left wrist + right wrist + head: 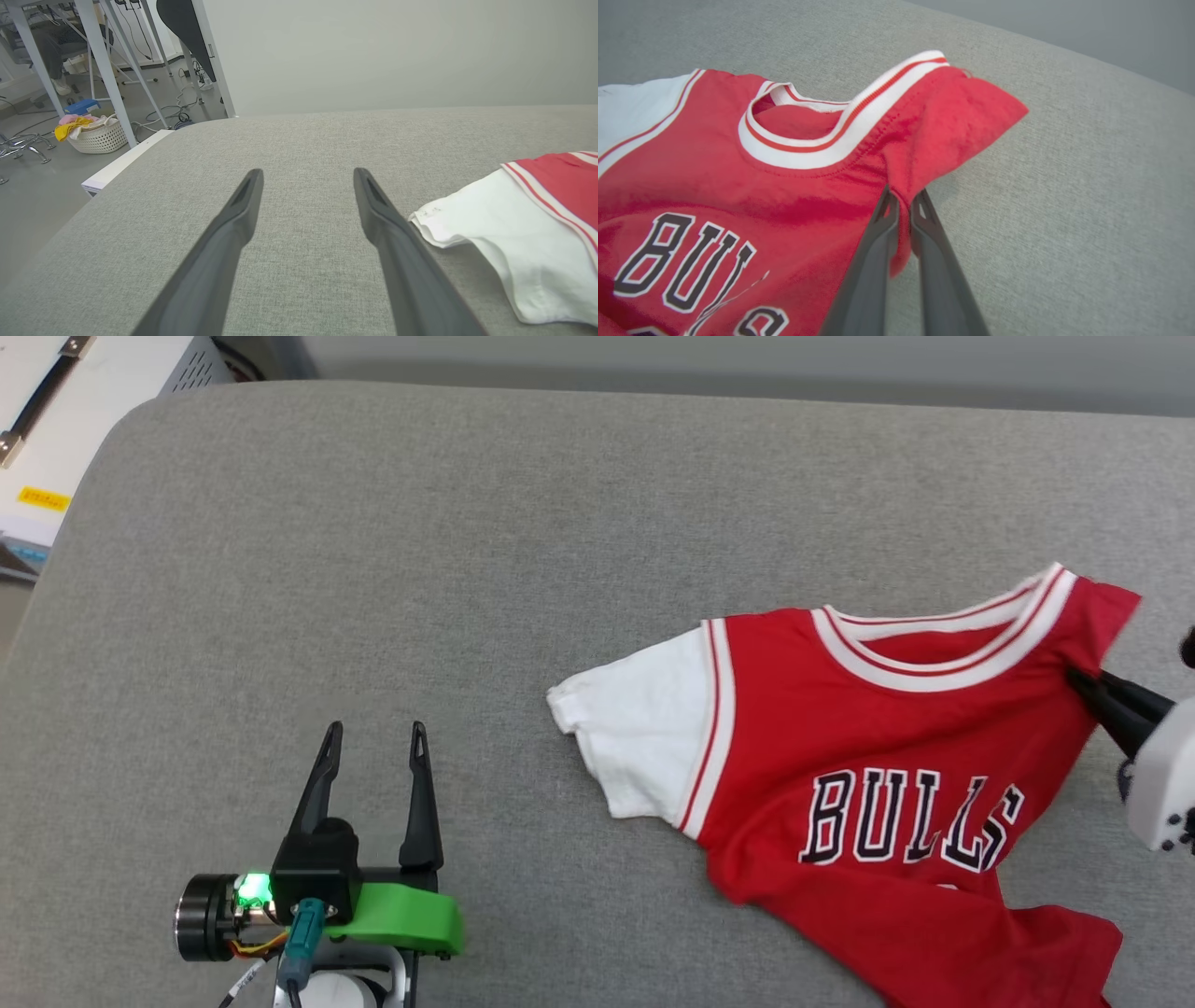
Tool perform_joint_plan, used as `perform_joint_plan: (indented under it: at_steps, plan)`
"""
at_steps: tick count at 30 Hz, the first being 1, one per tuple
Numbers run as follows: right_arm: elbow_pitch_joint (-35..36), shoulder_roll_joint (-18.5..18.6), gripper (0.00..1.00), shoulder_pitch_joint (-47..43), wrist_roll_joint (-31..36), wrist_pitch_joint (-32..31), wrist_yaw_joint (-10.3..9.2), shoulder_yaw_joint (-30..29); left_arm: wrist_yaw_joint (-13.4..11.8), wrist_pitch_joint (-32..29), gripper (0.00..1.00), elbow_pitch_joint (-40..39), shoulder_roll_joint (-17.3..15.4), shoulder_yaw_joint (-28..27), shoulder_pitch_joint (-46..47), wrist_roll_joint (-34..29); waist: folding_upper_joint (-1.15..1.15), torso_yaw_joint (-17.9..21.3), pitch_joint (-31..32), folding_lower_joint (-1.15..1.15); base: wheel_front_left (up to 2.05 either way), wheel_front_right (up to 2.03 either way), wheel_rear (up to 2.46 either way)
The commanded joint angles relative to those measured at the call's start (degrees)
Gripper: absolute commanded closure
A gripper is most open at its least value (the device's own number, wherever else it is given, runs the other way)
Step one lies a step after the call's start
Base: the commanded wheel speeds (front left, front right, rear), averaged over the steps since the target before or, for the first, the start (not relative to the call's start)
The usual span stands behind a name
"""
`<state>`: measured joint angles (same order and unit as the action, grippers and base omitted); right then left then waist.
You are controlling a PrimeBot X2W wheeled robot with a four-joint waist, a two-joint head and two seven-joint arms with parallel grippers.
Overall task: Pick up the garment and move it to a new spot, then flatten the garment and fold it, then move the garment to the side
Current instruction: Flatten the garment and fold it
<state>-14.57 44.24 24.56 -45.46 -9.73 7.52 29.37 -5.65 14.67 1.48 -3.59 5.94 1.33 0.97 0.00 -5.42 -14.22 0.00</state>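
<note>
The garment (868,737), a red jersey with a white sleeve, striped collar and black "BULLS" lettering, lies crumpled on the grey surface at the right. My right gripper (1083,683) comes in from the right edge and is shut on the red shoulder fabric beside the collar; in the right wrist view its fingers (903,198) pinch a fold of the garment (761,186). My left gripper (373,742) stands open at the lower left, well clear of the white sleeve. In the left wrist view the left gripper (308,179) has bare fabric between its fingers and the sleeve (509,233) lies to the right.
The grey padded table (467,569) stretches wide to the left and behind the jersey. Past its rounded left corner the floor holds a white laundry basket (96,135), table legs and cables. A pale wall runs behind the far edge.
</note>
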Motion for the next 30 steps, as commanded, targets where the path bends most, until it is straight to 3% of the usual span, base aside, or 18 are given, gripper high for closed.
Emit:
perform_joint_plan:
  at_steps: [1,7,9,14,22,23,30]
  plan:
    - [0.4,0.5,1.0,-3.0,0.3,0.7,-0.03,-3.1,-0.3,0.3,0.0,-0.1,-0.2,0.0,-0.7,-0.3,0.0,2.3,2.3,0.0,0.0,0.0,0.0]
    - [1.6,0.2,1.0,-15.3,1.8,1.0,-0.03,-18.9,-0.2,0.3,0.0,-0.4,-0.2,0.2,-1.5,-0.4,0.0,3.2,3.0,0.0,0.0,0.0,0.0]
    - [5.0,-2.9,1.0,-23.3,6.3,-1.9,-0.03,-32.6,-0.2,0.3,0.0,-0.4,-0.2,0.5,-1.6,-0.3,0.0,3.1,2.8,0.0,0.0,0.0,0.0]
    - [8.9,-6.3,1.0,-22.5,10.9,-6.4,-0.03,-38.7,0.0,0.3,0.0,-0.2,0.0,1.2,-0.8,0.0,0.0,1.9,2.0,0.0,0.0,0.0,0.0]
    - [8.4,-7.2,1.0,-9.6,16.2,-13.2,-0.03,-36.0,0.0,0.3,0.0,0.0,0.3,2.3,1.3,0.5,0.0,-1.8,-1.3,0.0,0.0,0.0,0.0]
    - [5.8,-6.9,1.0,-3.5,17.6,-15.1,-0.03,-32.9,0.0,0.3,0.0,0.0,0.4,2.8,2.2,0.8,0.0,-3.5,-3.0,0.0,0.0,0.0,0.0]
    - [-5.9,-10.0,1.0,9.5,19.4,-19.4,-0.03,-24.4,-0.4,0.3,0.0,0.1,0.6,3.8,4.3,1.6,0.0,-6.8,-6.5,0.0,0.0,0.0,0.0]
